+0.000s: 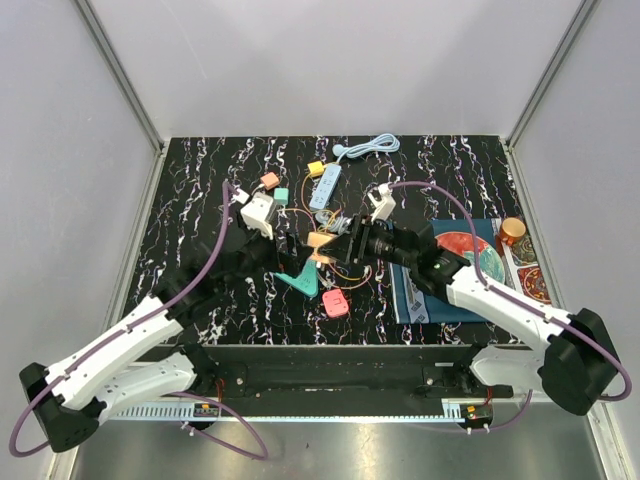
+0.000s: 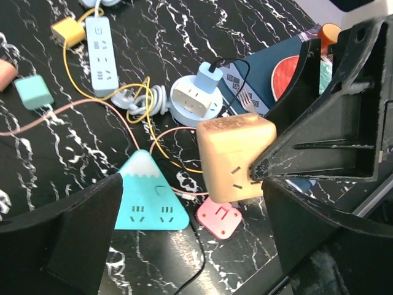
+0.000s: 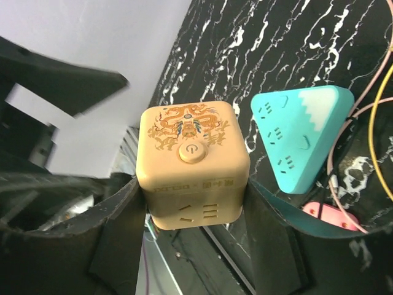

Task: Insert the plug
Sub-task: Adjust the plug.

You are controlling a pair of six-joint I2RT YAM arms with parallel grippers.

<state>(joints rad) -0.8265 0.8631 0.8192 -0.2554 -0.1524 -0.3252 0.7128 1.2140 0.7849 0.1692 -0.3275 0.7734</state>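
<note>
Right gripper (image 3: 193,203) is closed part way on the tan cube socket (image 3: 193,161), 1 finger on each side face. It holds the cube off the surface (image 1: 200,200) over the middle, power button toward its own camera and an outlet face turned toward the left arm, likely so the left gripper can take the cube. Left gripper (image 2: 191,209) is spread wide and holds nothing. It faces the cube's outlet from just beside it, so my read is it's about to take the cube. No plug is in either gripper. The yellow plug (image 2: 67,31) lies loose on its cable beside the white power strip (image 2: 101,46) toward the far edge, and a blue plug (image 2: 210,75) already sits in the round white socket (image 2: 193,101). Cannot tell which one the task means. Under the cube lie the teal triangle socket (image 2: 147,196) and the pink socket (image 2: 219,218), flat with cables looping around them, a snag risk on any reach.
</note>
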